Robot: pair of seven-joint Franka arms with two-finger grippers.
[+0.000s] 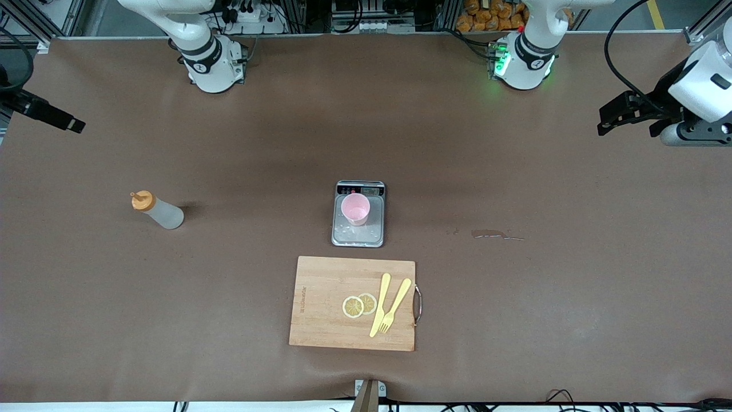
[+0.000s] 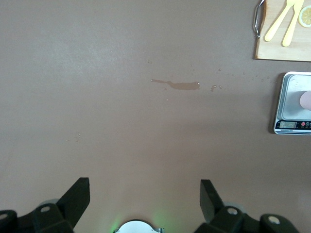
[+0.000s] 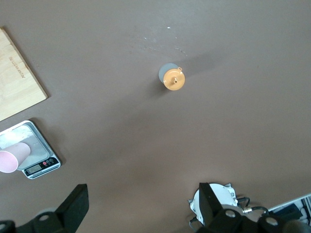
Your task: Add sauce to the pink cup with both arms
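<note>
The sauce bottle (image 1: 157,210) stands upright on the brown table toward the right arm's end, whitish with an orange cap; the right wrist view shows it from above (image 3: 172,78). The pink cup (image 1: 355,209) stands on the grey scale (image 1: 358,236) at mid-table; it also shows in the left wrist view (image 2: 306,100) and the right wrist view (image 3: 12,158). My left gripper (image 1: 609,117) (image 2: 144,187) hangs open and empty over the left arm's end of the table. My right gripper (image 1: 71,123) (image 3: 143,190) hangs open and empty over the right arm's end, apart from the bottle.
A wooden cutting board (image 1: 326,280) lies nearer to the front camera than the scale, with two lemon slices (image 1: 359,305) and a yellow knife and fork (image 1: 389,306) on it. A wet smear (image 1: 492,233) marks the table toward the left arm's end.
</note>
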